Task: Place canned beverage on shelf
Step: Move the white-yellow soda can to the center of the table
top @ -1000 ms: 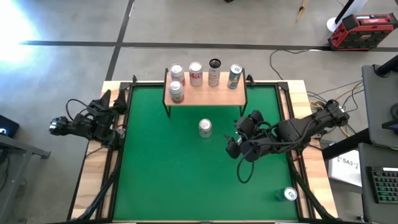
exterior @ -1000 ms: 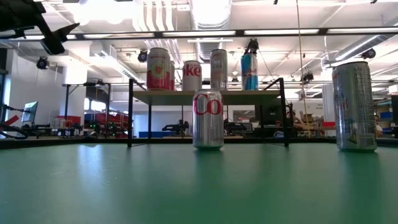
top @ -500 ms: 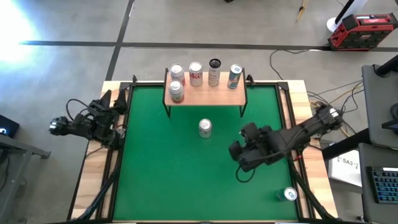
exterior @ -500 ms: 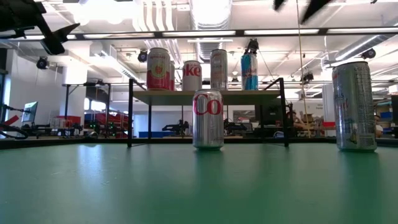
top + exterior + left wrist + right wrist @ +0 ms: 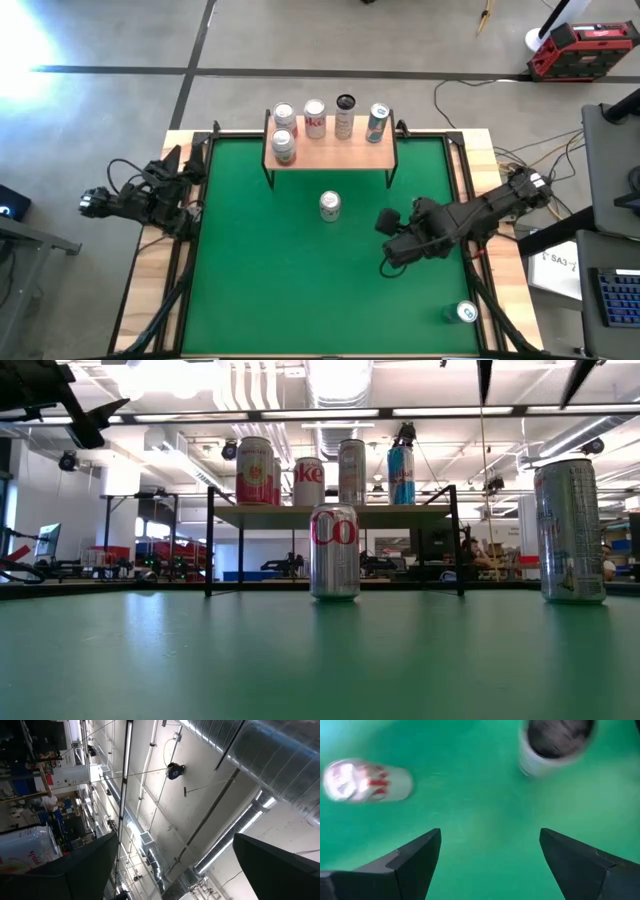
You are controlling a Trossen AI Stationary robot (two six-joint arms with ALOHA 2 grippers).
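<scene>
I held the right gripper (image 5: pixel 388 232) above the green mat (image 5: pixel 260 280), fingers apart and empty, beside the Coke can (image 5: pixel 330 205) (standing before the shelf (image 5: pixel 330 150)) for a top-down grasp.

Eight cans in all — five on the one shelf (image 5: pixel 330 152), three on the green mat (image 5: pixel 260 280): a silver-and-red can (image 5: pixel 330 205) standing just before the shelf, one under the right arm, and a teal-topped can (image 5: pixel 466 313) at the right arm's near corner. Two dark arms, each with one claw.
</scene>
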